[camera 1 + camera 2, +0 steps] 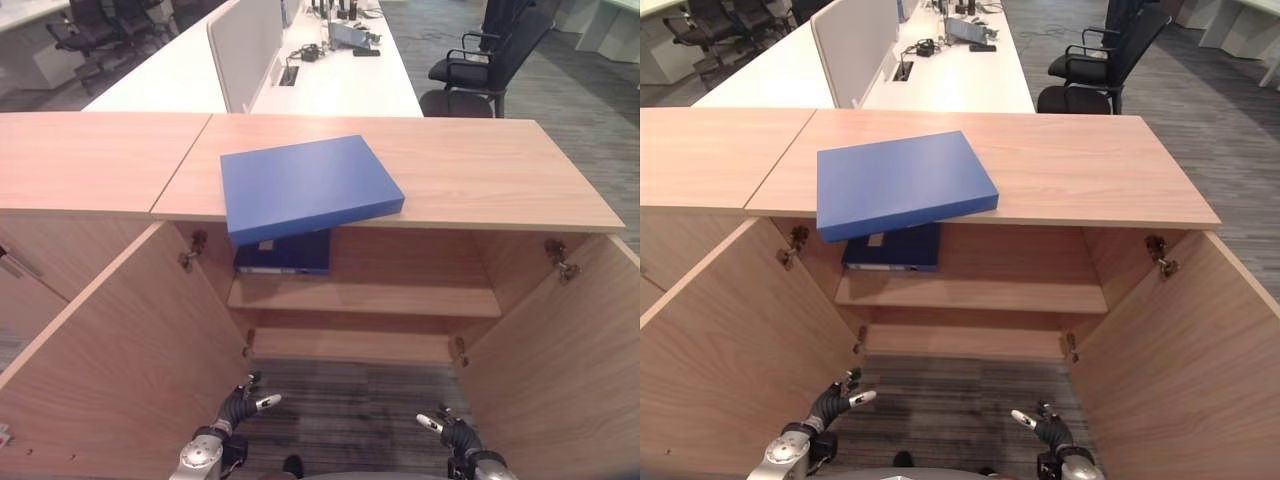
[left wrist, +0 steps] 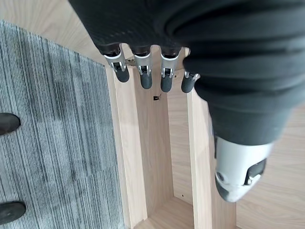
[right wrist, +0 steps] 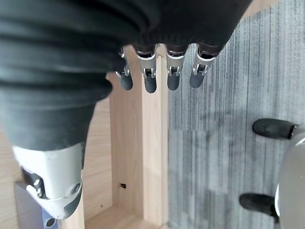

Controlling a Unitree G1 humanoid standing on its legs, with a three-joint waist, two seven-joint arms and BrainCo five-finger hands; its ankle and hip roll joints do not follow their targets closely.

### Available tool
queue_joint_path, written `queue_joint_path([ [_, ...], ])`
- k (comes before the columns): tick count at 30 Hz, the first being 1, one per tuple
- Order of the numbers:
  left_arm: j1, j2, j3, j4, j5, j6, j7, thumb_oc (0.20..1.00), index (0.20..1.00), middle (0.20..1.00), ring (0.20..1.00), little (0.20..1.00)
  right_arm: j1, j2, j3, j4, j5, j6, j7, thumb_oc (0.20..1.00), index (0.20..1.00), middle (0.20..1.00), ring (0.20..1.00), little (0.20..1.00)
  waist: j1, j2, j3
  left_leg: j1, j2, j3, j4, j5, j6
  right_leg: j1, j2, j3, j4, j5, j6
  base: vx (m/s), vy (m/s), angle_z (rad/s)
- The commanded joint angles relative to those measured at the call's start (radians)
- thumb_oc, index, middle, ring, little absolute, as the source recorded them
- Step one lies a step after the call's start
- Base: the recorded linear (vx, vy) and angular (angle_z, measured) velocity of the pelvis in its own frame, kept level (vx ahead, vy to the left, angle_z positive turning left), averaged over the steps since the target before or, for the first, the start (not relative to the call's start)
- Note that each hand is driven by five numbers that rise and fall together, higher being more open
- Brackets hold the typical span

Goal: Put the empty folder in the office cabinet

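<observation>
A flat blue folder [image 1: 308, 186] lies on top of the wooden office cabinet [image 1: 480, 175], its near corner jutting over the front edge. The cabinet's two doors stand wide open. On the upper shelf [image 1: 400, 298] inside, at the left, lies another blue folder [image 1: 285, 254]. My left hand [image 1: 243, 404] hangs low in front of the cabinet by the left door, fingers [image 2: 143, 71] straight and holding nothing. My right hand [image 1: 447, 428] hangs low by the right door, fingers [image 3: 172, 71] straight and empty too.
The open left door [image 1: 110, 370] and right door [image 1: 570, 360] flank the cabinet opening. A second cabinet top [image 1: 90, 160] adjoins on the left. Behind stand a white desk [image 1: 330, 80] with a divider panel and black office chairs [image 1: 490, 60]. Grey carpet [image 1: 350, 400] covers the floor.
</observation>
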Motion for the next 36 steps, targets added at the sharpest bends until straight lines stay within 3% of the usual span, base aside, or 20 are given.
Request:
queue_joint_path([
  [1,-0.057,0.023,0.003,-0.085,0.057,-0.046,0.018,1.0,1.0,1.0,1.0,1.0,-0.055,-0.019,0.005,-0.013,-0.028,-0.026,0.01,1.0,1.0,1.0,1.0,1.0,0.023,-0.023,0.04,0.055,0.013,-0.016,0.013,-0.084,-0.043,0.001,-0.076,0.044,0.006,-0.005,0.098,0.0,0.0,0.0],
  [6,-0.024,0.115,0.06,-0.32,0.252,-0.055,0.092,1.0,1.0,1.0,1.0,1.0,-0.035,-0.022,-0.015,-0.045,-0.045,-0.033,0.006,1.0,1.0,1.0,1.0,1.0,0.034,-0.022,0.044,0.054,0.017,-0.03,0.013,-0.079,-0.049,0.009,-0.074,0.037,0.006,-0.01,0.097,0.0,-0.027,0.05],
  [7,0.032,0.147,0.16,-0.487,0.425,-0.095,0.186,1.0,1.0,1.0,1.0,1.0,-0.016,0.004,-0.021,-0.049,-0.064,-0.063,-0.009,1.0,1.0,1.0,1.0,1.0,0.051,-0.028,0.046,0.055,0.022,-0.041,0.013,-0.08,-0.054,0.016,-0.071,0.026,0.006,-0.018,0.097,0.01,-0.1,0.18],
  [9,0.076,0.168,0.258,-0.62,0.64,-0.098,0.364,1.0,1.0,1.0,1.0,1.0,-0.012,0.013,-0.006,-0.039,-0.09,-0.07,-0.022,1.0,1.0,1.0,1.0,1.0,0.074,-0.034,0.042,0.06,0.029,-0.042,0.013,-0.085,-0.059,0.024,-0.067,0.015,0.006,-0.027,0.097,0.02,-0.099,0.21],
  [10,0.076,0.168,0.258,-0.62,0.64,-0.098,0.364,1.0,1.0,1.0,1.0,1.0,-0.012,0.013,-0.006,-0.039,-0.09,-0.07,-0.022,1.0,1.0,1.0,1.0,1.0,0.074,-0.034,0.042,0.06,0.029,-0.042,0.013,-0.085,-0.059,0.024,-0.067,0.015,0.006,-0.027,0.097,0.03,-0.068,0.18],
  [11,0.078,0.202,0.326,-0.713,0.732,-0.099,0.452,1.0,1.0,1.0,1.0,1.0,-0.009,0.016,0.015,-0.023,-0.077,-0.065,-0.013,1.0,1.0,1.0,1.0,1.0,0.078,-0.036,0.038,0.068,0.035,-0.038,0.013,-0.087,-0.064,0.03,-0.063,0.013,0.006,-0.031,0.095,0.03,-0.071,0.07],
  [12,0.039,0.284,0.366,-0.794,0.845,-0.082,0.49,1.0,1.0,1.0,1.0,1.0,-0.014,0.02,0.033,-0.028,-0.063,-0.067,-0.002,1.0,1.0,1.0,1.0,1.0,0.076,-0.036,0.036,0.073,0.039,-0.037,0.013,-0.089,-0.068,0.033,-0.059,0.015,0.006,-0.034,0.094,0.03,-0.072,0.02],
  [15,-0.024,0.355,0.374,-0.841,0.927,-0.071,0.518,1.0,1.0,1.0,1.0,1.0,-0.024,0.021,0.048,-0.031,-0.061,-0.071,0.003,1.0,1.0,1.0,1.0,1.0,0.074,-0.034,0.033,0.078,0.043,-0.036,0.013,-0.09,-0.072,0.036,-0.057,0.014,0.006,-0.036,0.094,0.01,-0.032,-0.01],
  [21,-0.204,0.455,0.335,-0.914,1.102,-0.019,0.592,1.0,1.0,1.0,1.0,1.0,-0.026,0.011,0.085,-0.056,-0.059,-0.083,0.015,1.0,1.0,1.0,1.0,1.0,0.046,-0.025,0.027,0.088,0.046,-0.034,0.013,-0.093,-0.077,0.044,-0.05,0.017,0.006,-0.044,0.094,0.02,-0.022,-0.06],
  [27,-0.383,0.529,0.213,-0.904,1.189,0.003,0.59,1.0,1.0,1.0,1.0,1.0,-0.017,-0.013,0.106,-0.067,-0.062,-0.088,0.023,1.0,1.0,1.0,1.0,1.0,0.006,-0.013,0.018,0.095,0.047,-0.026,0.013,-0.097,-0.079,0.044,-0.049,0.029,0.006,-0.044,0.095,-0.01,-0.001,0.0],
  [32,-0.476,0.543,0.126,-0.85,1.203,0.016,0.578,1.0,1.0,1.0,1.0,1.0,-0.018,-0.025,0.109,-0.069,-0.062,-0.089,0.022,1.0,1.0,1.0,1.0,1.0,-0.011,-0.008,0.014,0.1,0.049,-0.015,0.013,-0.099,-0.08,0.043,-0.048,0.037,0.006,-0.042,0.097,0.01,0.001,-0.02],
  [33,-0.55,0.529,0.056,-0.783,1.205,0.029,0.572,1.0,1.0,1.0,1.0,1.0,-0.02,-0.031,0.108,-0.069,-0.063,-0.089,0.019,1.0,1.0,1.0,1.0,1.0,-0.025,-0.007,0.013,0.103,0.05,-0.003,0.013,-0.1,-0.079,0.039,-0.046,0.044,0.006,-0.04,0.099,-0.04,0.007,-0.11],
  [36,-0.612,0.507,-0.001,-0.699,1.198,0.047,0.57,1.0,1.0,1.0,1.0,1.0,-0.02,-0.037,0.103,-0.075,-0.059,-0.088,0.016,1.0,1.0,1.0,1.0,1.0,-0.035,-0.009,0.013,0.101,0.05,0.016,0.013,-0.089,-0.078,0.03,-0.045,0.051,0.006,-0.025,0.099,-0.01,0.006,-0.16],
])
